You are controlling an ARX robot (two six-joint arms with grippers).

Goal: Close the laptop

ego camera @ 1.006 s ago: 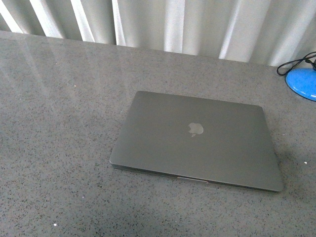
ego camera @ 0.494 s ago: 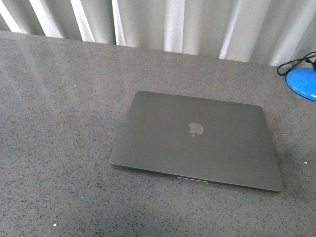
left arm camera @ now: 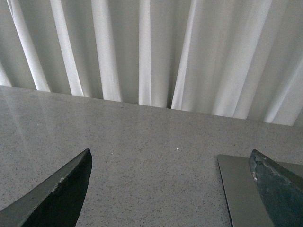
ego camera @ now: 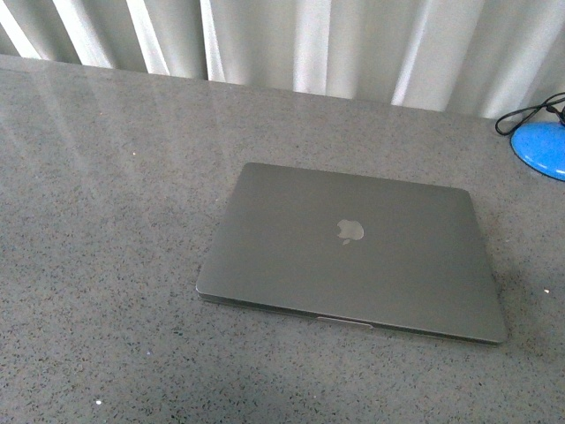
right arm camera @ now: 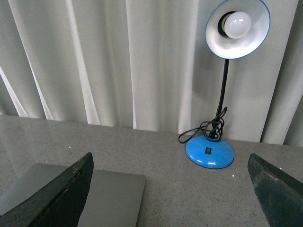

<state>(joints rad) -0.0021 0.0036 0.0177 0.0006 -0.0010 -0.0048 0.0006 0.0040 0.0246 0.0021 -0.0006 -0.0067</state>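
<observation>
The laptop (ego camera: pixel 353 252) lies shut and flat on the grey speckled table (ego camera: pixel 106 265), its lid up with the pale apple logo showing. Neither arm shows in the front view. My left gripper (left arm camera: pixel 170 189) is open and empty above bare table, with a corner of the laptop lid (left arm camera: pixel 236 189) beside one of its fingers. My right gripper (right arm camera: pixel 170 189) is open and empty, with a corner of the laptop lid (right arm camera: pixel 118 198) beside one of its fingers.
A blue desk lamp (right arm camera: pixel 209 152) with a black cord and a white bulb stands on the table at the back right; its base shows in the front view (ego camera: pixel 540 146). White curtains (ego camera: pixel 309 44) hang behind the table's far edge.
</observation>
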